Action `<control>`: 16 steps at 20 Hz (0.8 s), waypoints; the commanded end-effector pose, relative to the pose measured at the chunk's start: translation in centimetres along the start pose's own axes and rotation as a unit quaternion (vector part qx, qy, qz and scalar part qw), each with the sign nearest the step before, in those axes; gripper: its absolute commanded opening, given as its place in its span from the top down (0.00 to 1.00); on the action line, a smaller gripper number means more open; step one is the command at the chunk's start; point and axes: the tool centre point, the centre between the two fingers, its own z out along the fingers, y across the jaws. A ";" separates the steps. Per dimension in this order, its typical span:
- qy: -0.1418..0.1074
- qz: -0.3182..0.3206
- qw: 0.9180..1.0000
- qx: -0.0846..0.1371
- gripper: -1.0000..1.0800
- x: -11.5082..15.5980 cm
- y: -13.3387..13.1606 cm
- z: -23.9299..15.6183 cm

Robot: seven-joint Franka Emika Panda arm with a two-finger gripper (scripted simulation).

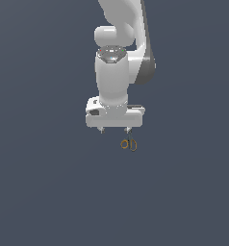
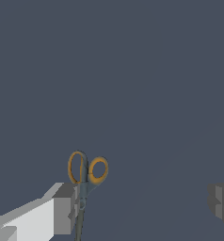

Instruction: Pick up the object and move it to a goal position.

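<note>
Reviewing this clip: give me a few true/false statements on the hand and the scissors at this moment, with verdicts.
1. The hand is open, its fingers wide apart. True.
2. The scissors are clamped between both fingers. False: one finger is right beside them, the other is far off.
3. The scissors have two orange-yellow ring loops. True.
4. In the exterior view, the scissors sit under the hand's left end. False: they sit below its right finger.
</note>
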 end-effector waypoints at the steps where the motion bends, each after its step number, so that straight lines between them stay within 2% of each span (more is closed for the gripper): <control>1: 0.000 0.000 1.000 0.000 0.04 0.0 0.0 0.0; 4: -0.001 0.004 1.000 -0.001 0.04 0.0 0.6 0.2; 10: -0.004 0.026 1.000 -0.009 0.04 -0.3 3.9 1.2; 16: -0.004 0.028 1.000 -0.009 0.04 -0.4 3.7 1.3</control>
